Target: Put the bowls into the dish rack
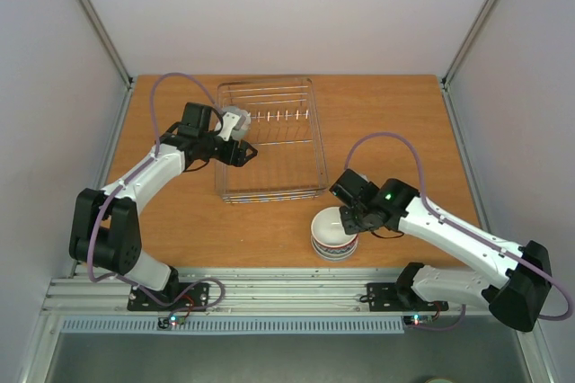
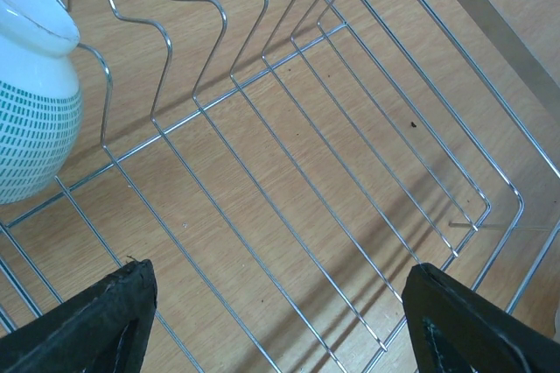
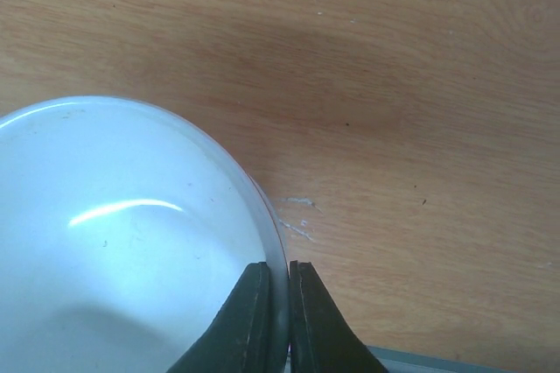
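The silver wire dish rack (image 1: 310, 131) stands at the table's middle. One white bowl with a teal dashed pattern (image 1: 235, 120) stands on edge among its divider wires at the left; it also shows in the left wrist view (image 2: 31, 93). My left gripper (image 1: 246, 151) is open and empty well above the rack floor (image 2: 289, 172), to the right of that bowl. A stack of bowls (image 1: 331, 232), a white one on top of patterned ones, sits in front of the rack. My right gripper (image 1: 351, 220) is shut on the top white bowl's (image 3: 114, 242) right rim.
Grey walls and metal posts enclose the wooden table (image 1: 404, 131). An aluminium rail (image 1: 287, 293) runs along the near edge just below the bowl stack. The rack's right half (image 1: 292, 158) holds only wires.
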`<control>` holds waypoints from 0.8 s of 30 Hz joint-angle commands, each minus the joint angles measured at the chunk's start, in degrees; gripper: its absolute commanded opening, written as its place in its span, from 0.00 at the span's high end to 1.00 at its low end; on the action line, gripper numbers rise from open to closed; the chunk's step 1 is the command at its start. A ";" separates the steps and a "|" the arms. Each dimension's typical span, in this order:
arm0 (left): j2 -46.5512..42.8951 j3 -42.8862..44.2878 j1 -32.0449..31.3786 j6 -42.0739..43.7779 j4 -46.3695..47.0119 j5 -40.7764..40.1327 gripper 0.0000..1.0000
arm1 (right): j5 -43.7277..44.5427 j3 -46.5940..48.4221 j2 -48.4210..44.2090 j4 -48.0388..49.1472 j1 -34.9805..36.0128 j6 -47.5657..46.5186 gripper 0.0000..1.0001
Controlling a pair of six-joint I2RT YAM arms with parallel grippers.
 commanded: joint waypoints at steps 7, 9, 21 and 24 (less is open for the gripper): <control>-0.10 1.41 -0.22 0.35 0.59 -0.24 0.23 | 4.22 2.79 -3.69 -3.69 1.56 2.04 0.99; -0.22 1.45 -0.23 0.28 0.58 -0.21 0.23 | 4.78 3.33 -4.54 -4.04 1.80 2.09 0.99; -1.62 3.25 -1.91 0.44 -1.64 -0.76 0.23 | 9.53 12.10 -3.99 -4.50 2.42 -3.19 0.99; -2.04 4.07 -2.70 0.70 -2.71 -0.46 0.23 | 10.15 14.07 -1.76 -2.51 2.42 -5.61 0.99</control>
